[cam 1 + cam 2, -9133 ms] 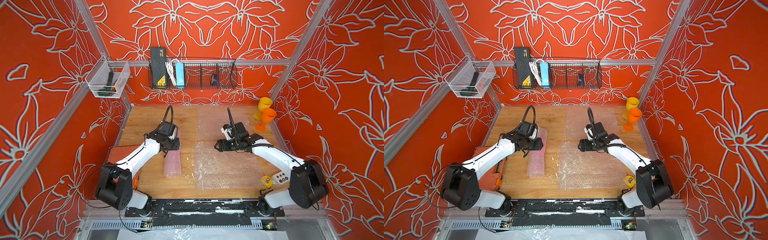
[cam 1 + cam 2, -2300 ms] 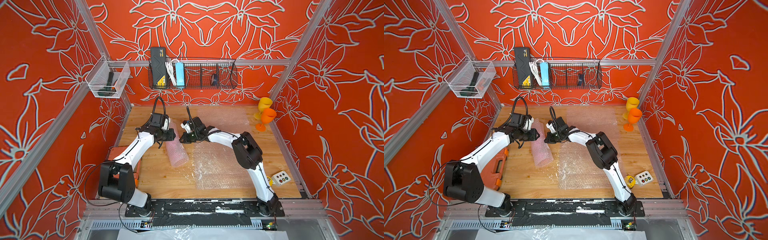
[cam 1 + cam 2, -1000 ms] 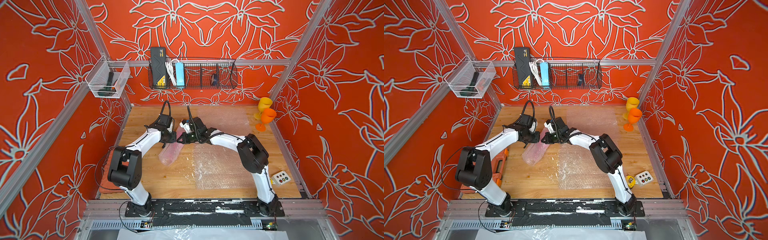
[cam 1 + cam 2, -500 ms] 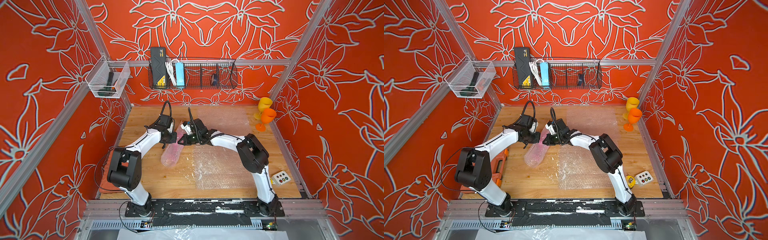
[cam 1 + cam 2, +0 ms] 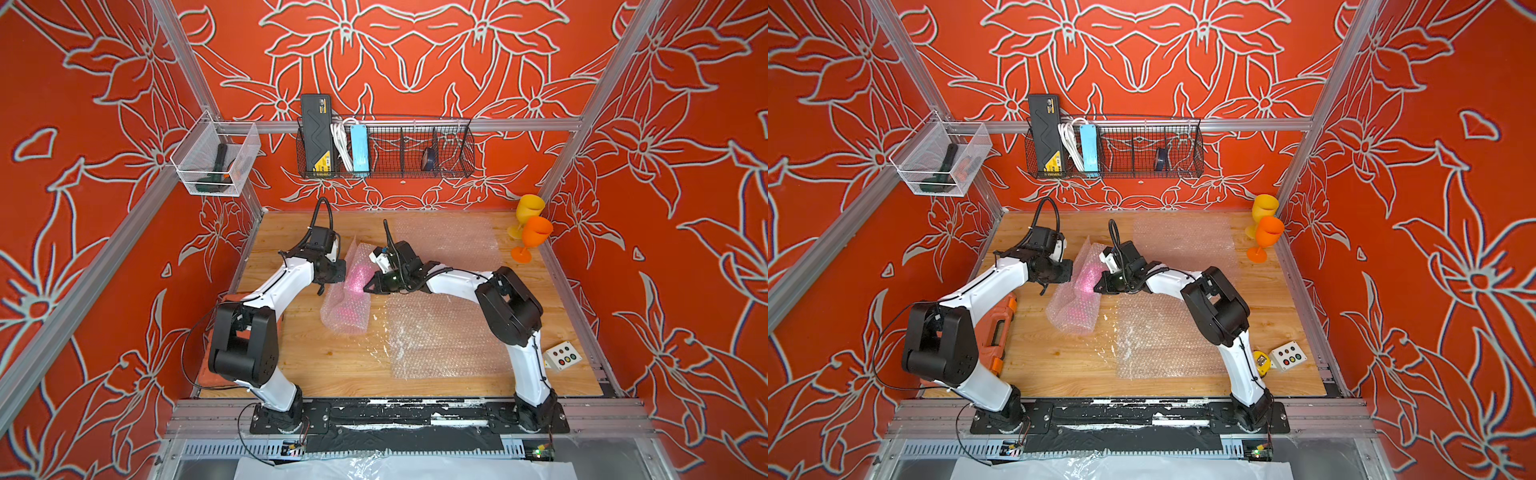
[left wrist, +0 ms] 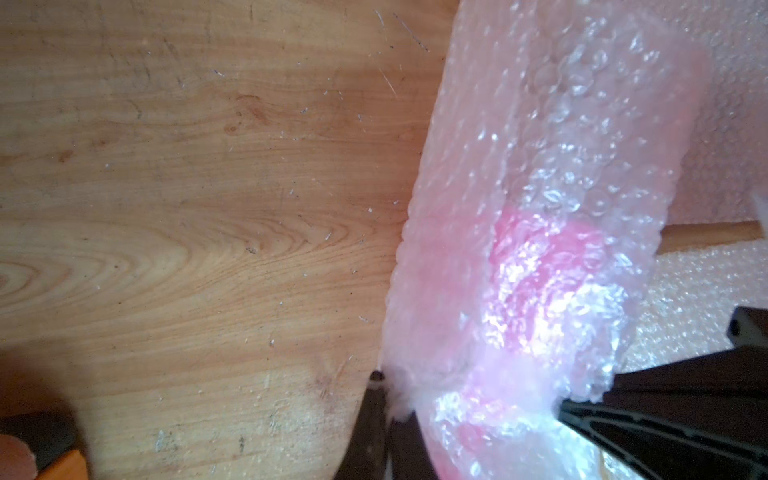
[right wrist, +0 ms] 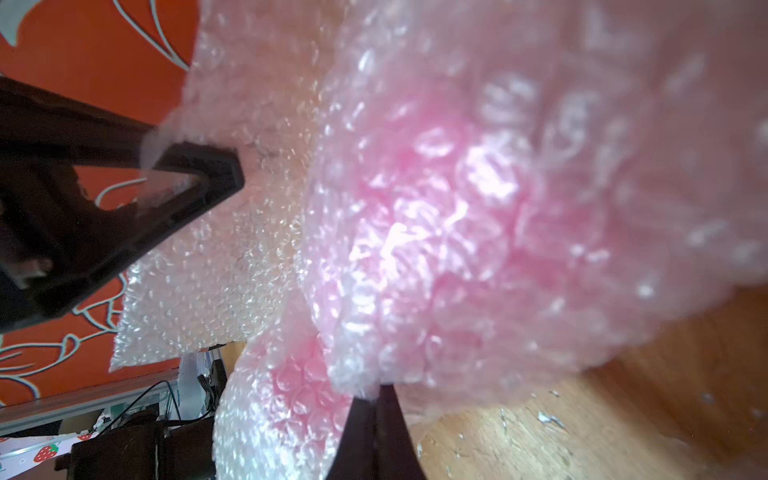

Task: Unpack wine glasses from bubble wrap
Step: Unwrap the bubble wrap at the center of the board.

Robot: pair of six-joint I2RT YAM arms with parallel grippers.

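The clear rolled bubble-wrap tube (image 5: 345,309), a bright pink plastic goblet (image 5: 360,275) inside it, lay just beside the flat clear bubble-wrap sheet (image 5: 444,336). The left gripper (image 5: 343,272) and the right gripper (image 5: 367,289) each had jaws clenched on the tube's wrap.

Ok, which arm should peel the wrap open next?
Left, probably: the left gripper pinches the bubble wrap by its loose flap; the right gripper anchors the roll near the pink goblet.

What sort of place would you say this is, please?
Most likely a purpose-built robot workcell, not a home: the left arm and right arm are mounted at the front of a wooden tabletop, an aluminium frame holds printed floral wall panels, and a button box sits nearby.
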